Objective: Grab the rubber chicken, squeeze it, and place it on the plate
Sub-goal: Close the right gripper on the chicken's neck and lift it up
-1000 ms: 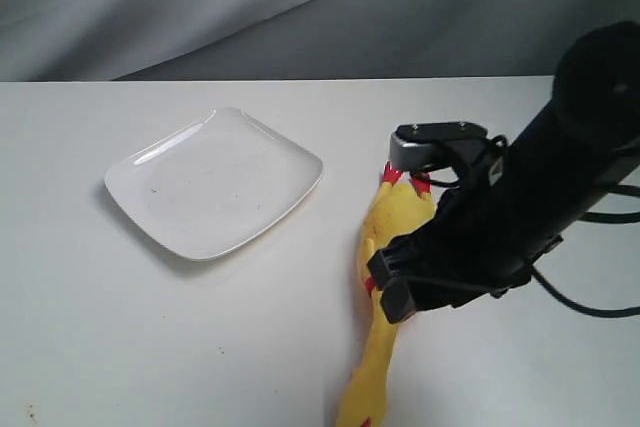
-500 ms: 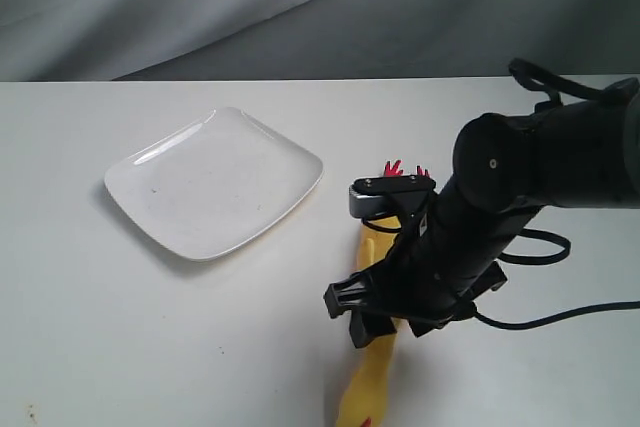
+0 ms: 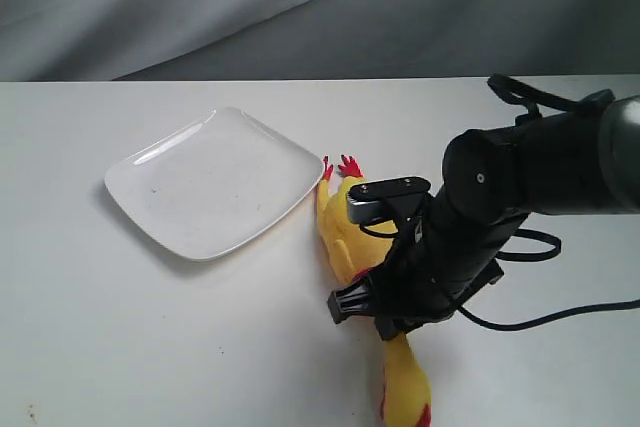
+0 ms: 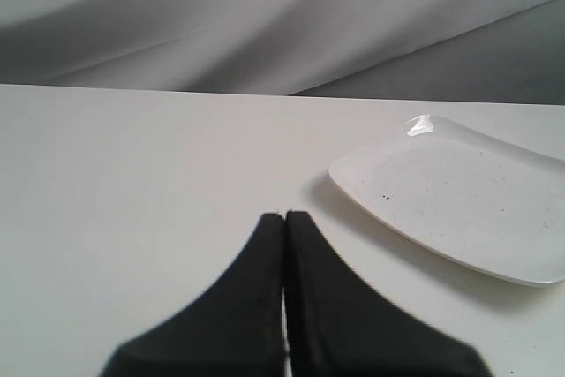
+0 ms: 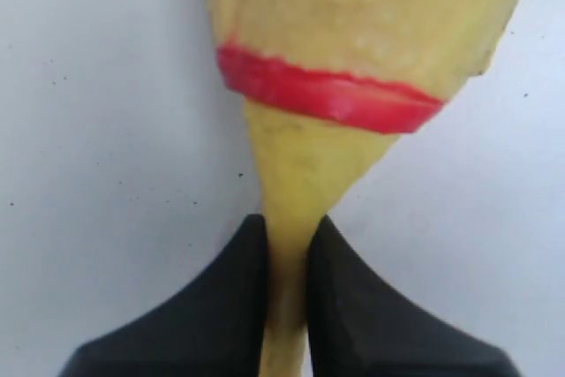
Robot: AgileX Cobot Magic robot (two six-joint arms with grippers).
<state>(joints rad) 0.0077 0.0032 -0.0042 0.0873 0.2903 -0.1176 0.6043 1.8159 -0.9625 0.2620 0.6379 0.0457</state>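
The yellow rubber chicken [image 3: 343,224] lies on the white table just right of the plate [image 3: 213,183], its red feet almost at the plate's rim and its head [image 3: 408,395] toward the front edge. My right gripper [image 3: 372,309] is shut on the chicken's thin neck [image 5: 288,209], just below the red neck band [image 5: 328,92]. The neck is pinched flat between the black fingers [image 5: 349,306]. The glossy white square plate [image 4: 459,196] holds nothing. My left gripper [image 4: 284,218] is shut with nothing in it, well above bare table beside the plate, and does not show in the exterior view.
A grey cloth backdrop [image 3: 300,7] hangs behind the table's far edge. A black cable [image 3: 540,317] trails from the right arm across the table at the right.
The right arm swung left and down onto the chicken's neck. The chicken has turned and slid, its feet now close to the plate's rim and its head further right.
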